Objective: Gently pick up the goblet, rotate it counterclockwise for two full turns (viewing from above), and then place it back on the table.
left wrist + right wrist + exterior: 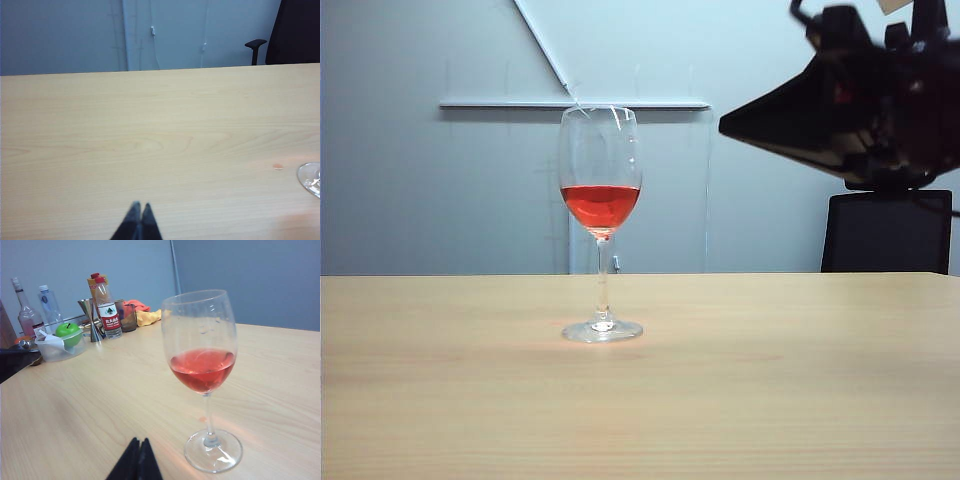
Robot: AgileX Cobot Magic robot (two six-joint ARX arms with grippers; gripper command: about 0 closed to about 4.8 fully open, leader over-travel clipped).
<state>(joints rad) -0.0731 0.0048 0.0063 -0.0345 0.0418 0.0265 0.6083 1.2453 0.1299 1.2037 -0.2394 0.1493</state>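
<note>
Exterior view shows one goblet (601, 222), clear glass with a tulip bowl of red liquid, thin stem and round flat foot, standing upright left of centre on the pale wood-grain table (800, 400). Right gripper (136, 460), black pointed fingers pinched together and gripping nothing, hangs off to the side of the bowl. Left gripper (138, 223), likewise clenched and empty, hovers over bare tabletop, apart from the glass.

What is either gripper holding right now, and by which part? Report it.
Nothing is held. The left gripper and right gripper are both shut on nothing above the table; the goblet stands free.
</note>
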